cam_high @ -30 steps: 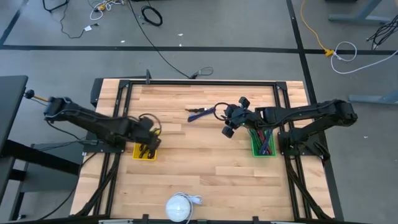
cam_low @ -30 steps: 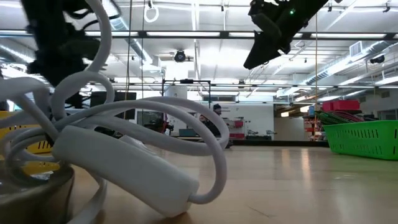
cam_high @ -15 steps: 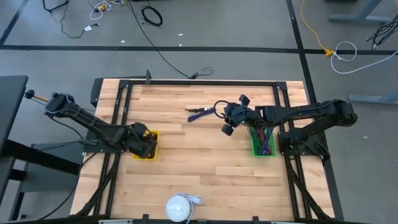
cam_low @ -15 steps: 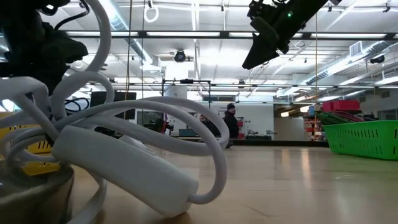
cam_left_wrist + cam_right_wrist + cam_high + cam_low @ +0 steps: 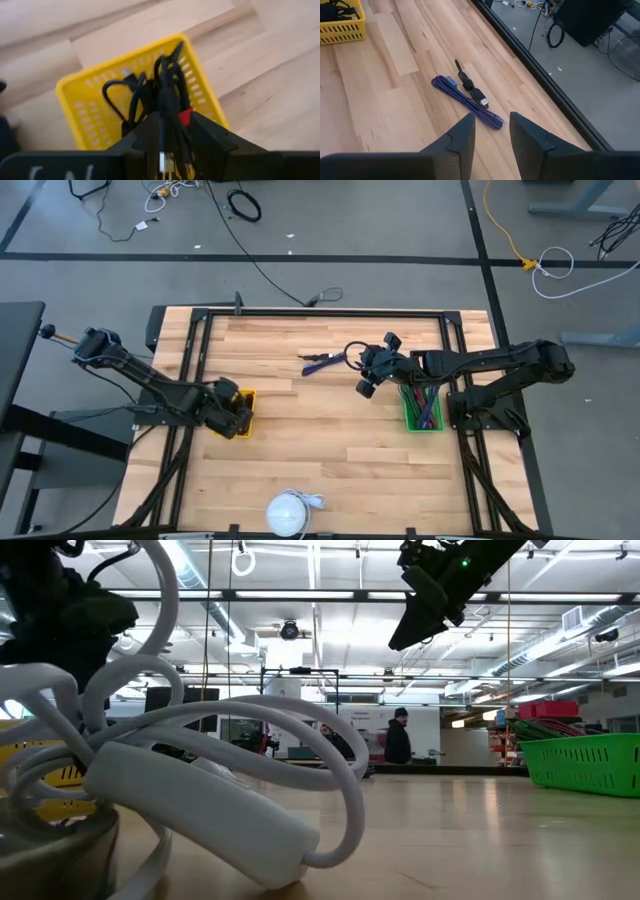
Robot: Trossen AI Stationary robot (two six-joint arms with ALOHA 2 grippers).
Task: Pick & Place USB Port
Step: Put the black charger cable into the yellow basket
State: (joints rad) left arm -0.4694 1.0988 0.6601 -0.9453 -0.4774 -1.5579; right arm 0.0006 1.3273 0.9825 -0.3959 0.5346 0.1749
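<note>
**Left gripper open over yellow basket as right arm waits above far-side cords**

The left gripper (image 5: 169, 137) is seen low over the yellow basket (image 5: 240, 428) at the table's left side, its fingers (image 5: 205, 135) parted narrowly around a black USB cable (image 5: 167, 95) whose metal plug shows between them. The cable's long axis runs straight ahead from the fingers into the basket, where further black leads are coiled. The basket lies directly under the gripper, so the coming move is judged to be a plain grasp and lift, with little sideways travel called for.

The right gripper (image 5: 490, 132) is held above the table (image 5: 330, 440) right of centre, its fingers parted and holding nothing. A purple cable (image 5: 465, 101) and a short black cable (image 5: 470, 87) are stretched on the wood just beyond it, toward the far edge, their length lying at a slant to the gripper's line. This arm is plainly the nearer to them. The green basket (image 5: 422, 410) stands at the right edge, partly under that arm.

Open wood is left between the two baskets. A white cable bundle (image 5: 288, 513) rests at the near edge, well apart from both arms.
</note>
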